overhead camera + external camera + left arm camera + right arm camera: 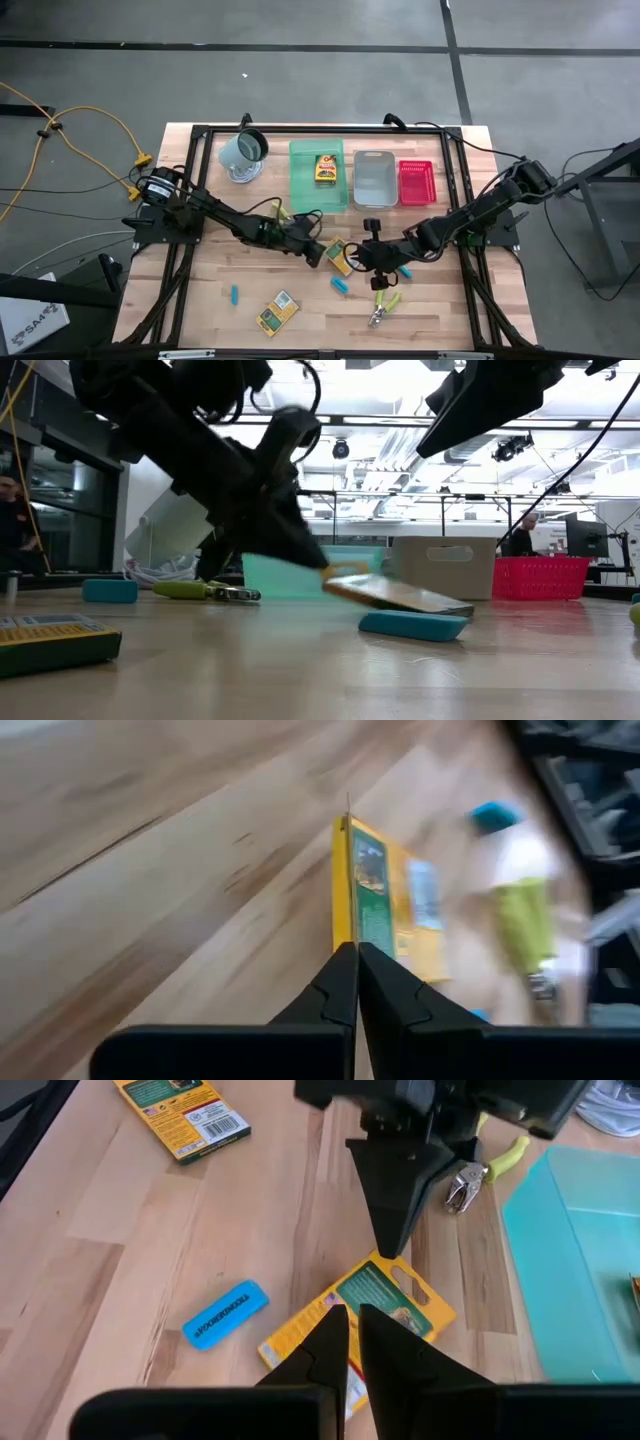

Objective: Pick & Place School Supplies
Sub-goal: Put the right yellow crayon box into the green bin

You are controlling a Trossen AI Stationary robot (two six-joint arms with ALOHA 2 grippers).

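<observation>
A yellow-orange printed box (339,257) lies mid-table, tilted, with my left gripper (355,952) shut on its raised end. My right gripper (347,1325) hovers shut above the same box and touches nothing. A second box (278,312) lies flat near the front edge, and a third (326,167) lies in the green tray (305,190). One yellow-green-handled tool (383,305) lies at front right, another (283,210) beside the green tray. Cyan-blue pieces (234,294), (341,285), (406,271) lie flat on the wood. My left gripper pinches the box's thin tab end (385,1268) between its two fingers, only at their free ends. The fingers slant down from the table's left. That end is raised (345,572), while the box's other end (450,605) stays down at the table.
A grey-green cup-like cylinder leans at the back left. Beside the green tray stand a grey tray (374,178) and a red tray (415,182) along the back. A black frame (200,135) edges the table. Bare wood shows at front left.
</observation>
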